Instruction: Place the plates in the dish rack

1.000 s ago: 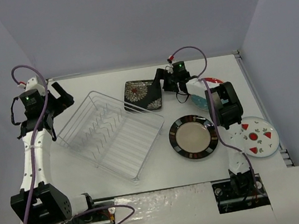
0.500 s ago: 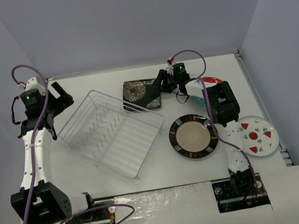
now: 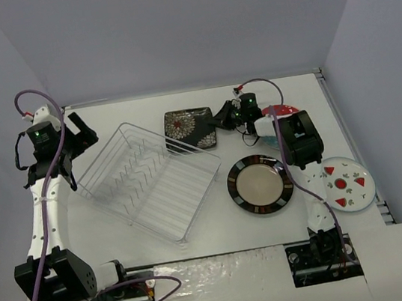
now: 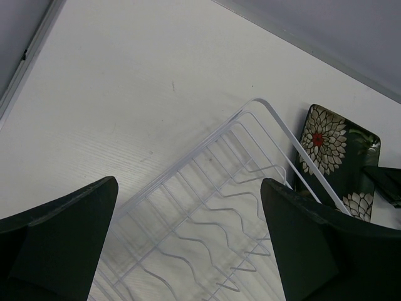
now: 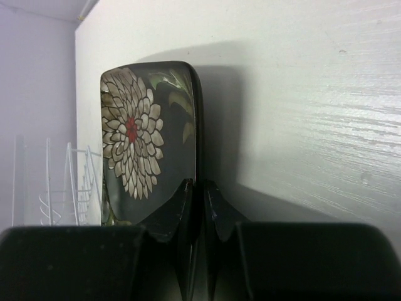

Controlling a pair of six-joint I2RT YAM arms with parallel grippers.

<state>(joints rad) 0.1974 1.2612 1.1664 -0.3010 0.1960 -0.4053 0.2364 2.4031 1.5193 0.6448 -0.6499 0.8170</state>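
1. Rack (image 3: 149, 181) sits left of centre on the worktop (image 3: 220, 227).
2. My right fingers (image 5: 185, 210) are clamped on the right edge of the square plate (image 3: 186, 126), just beside the rack's far corner.
3. My left fingers (image 4: 62, 244) hang spread wide above the rack's far-left side.

Your left arm (image 3: 47, 211) rises along the far left, its tool (image 3: 81, 130) spread wide and gripping nothing. Your right arm (image 3: 299, 139) stretches leftward at the far side, wrist low, its tool (image 3: 220, 118) pinched tight on the plate (image 5: 147, 135) edge.
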